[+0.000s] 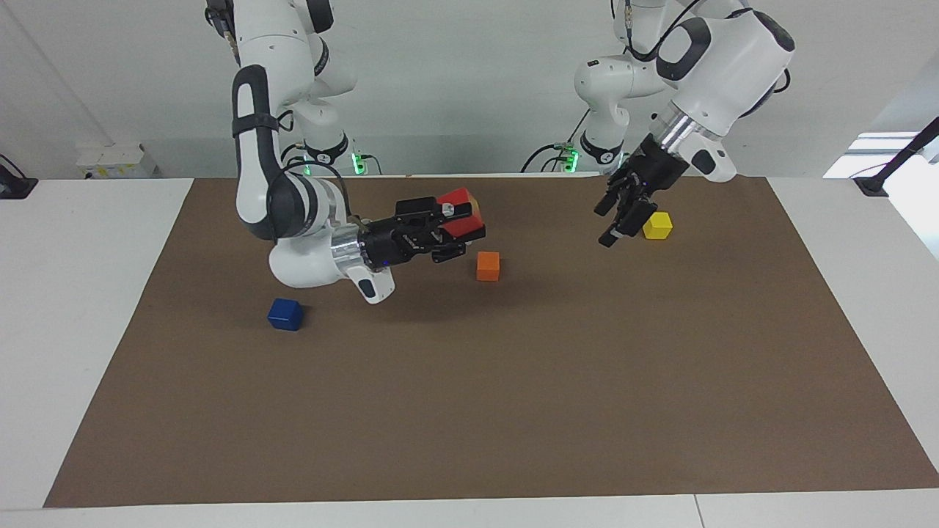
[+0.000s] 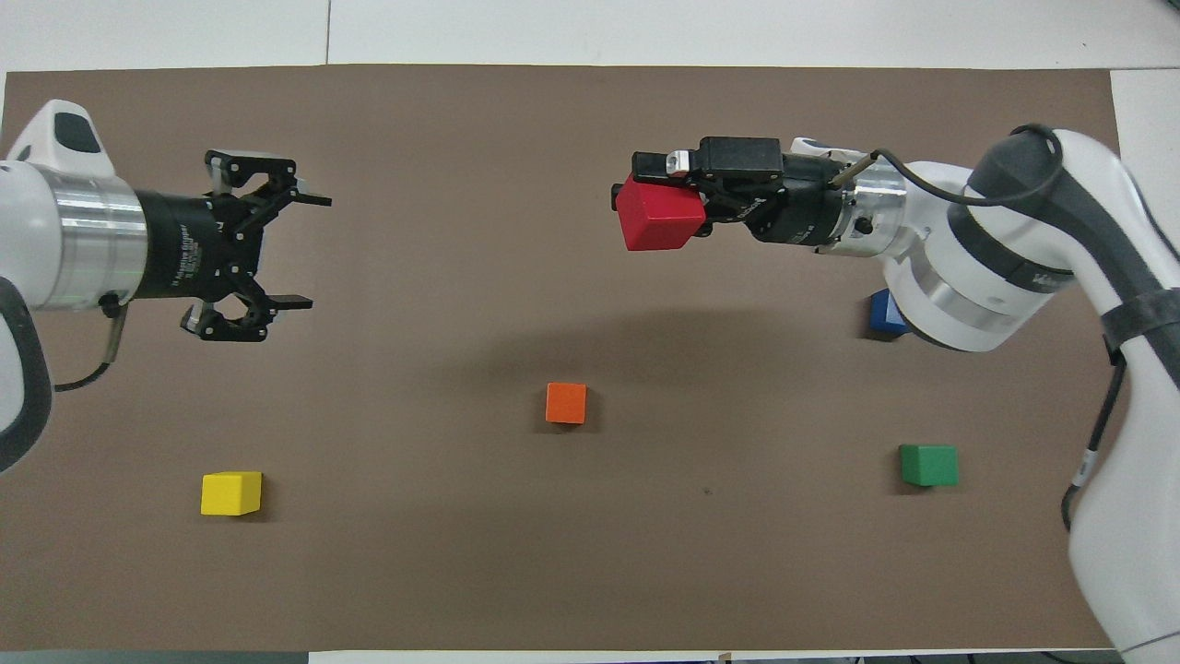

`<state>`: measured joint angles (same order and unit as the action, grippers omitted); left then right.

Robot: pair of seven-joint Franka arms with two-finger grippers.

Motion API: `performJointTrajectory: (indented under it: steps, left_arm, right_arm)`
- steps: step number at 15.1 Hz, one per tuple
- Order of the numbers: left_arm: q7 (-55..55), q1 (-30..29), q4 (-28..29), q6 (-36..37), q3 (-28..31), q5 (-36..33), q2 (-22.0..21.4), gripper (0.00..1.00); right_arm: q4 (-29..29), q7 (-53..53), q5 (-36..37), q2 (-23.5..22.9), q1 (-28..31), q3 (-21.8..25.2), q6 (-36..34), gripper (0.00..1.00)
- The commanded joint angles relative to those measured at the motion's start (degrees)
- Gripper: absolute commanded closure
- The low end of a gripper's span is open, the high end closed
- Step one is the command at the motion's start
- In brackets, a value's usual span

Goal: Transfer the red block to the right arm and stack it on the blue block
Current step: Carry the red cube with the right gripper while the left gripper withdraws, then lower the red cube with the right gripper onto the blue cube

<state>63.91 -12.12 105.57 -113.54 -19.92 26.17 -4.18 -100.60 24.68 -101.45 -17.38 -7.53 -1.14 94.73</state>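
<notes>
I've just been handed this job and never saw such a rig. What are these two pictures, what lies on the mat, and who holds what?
Two white robot arms work at one table. One picture faces them from across the table; the other looks down from above their own end.

The right gripper is shut on the red block, held in the air over the brown mat. The left gripper is open, holds nothing, and is over the mat near the yellow block.

Lying on the mat: the blue block, an orange block, a green block and the yellow one.
</notes>
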Motion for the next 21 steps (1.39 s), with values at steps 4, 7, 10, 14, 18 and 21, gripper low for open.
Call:
performJointTrajectory:
  steps: [4,7,10,14,18,21]
  left_arm:
    - [-19.66,-4.32,0.08,3.94,-0.29,-18.92,-0.92,0.0]
    - [-29.5,-5.28,-3.96,9.99,-0.12,-21.93,1.54,0.0]
    - [-45.67,-5.37,-3.71,15.0,-0.12,-26.08,1.11,0.0]
    - [-50.64,-5.19,-2.92,17.66,0.23,-27.05,0.23,0.0]
    - [-51.16,-5.03,-1.95,20.02,0.32,-27.83,-0.65,0.0]
    - [-51.6,-3.27,-4.58,21.87,-0.73,-31.97,0.14,0.0]
  right_arm:
    - [6.72,-11.93,27.59,4.37,7.43,0.0,0.73,1.0]
    - [9.89,-14.38,39.27,4.2,9.29,0.0,0.28,1.0]
    - [14.98,-17.81,54.11,3.76,10.34,0.26,0.72,1.0]
    - [16.84,-19.93,77.93,3.67,9.38,0.17,3.87,1.0]
    - [15.0,-24.57,95.43,3.93,8.77,0.0,4.76,1.0]
    - [10.71,-26.7,101.45,4.46,8.06,0.09,6.33,1.0]
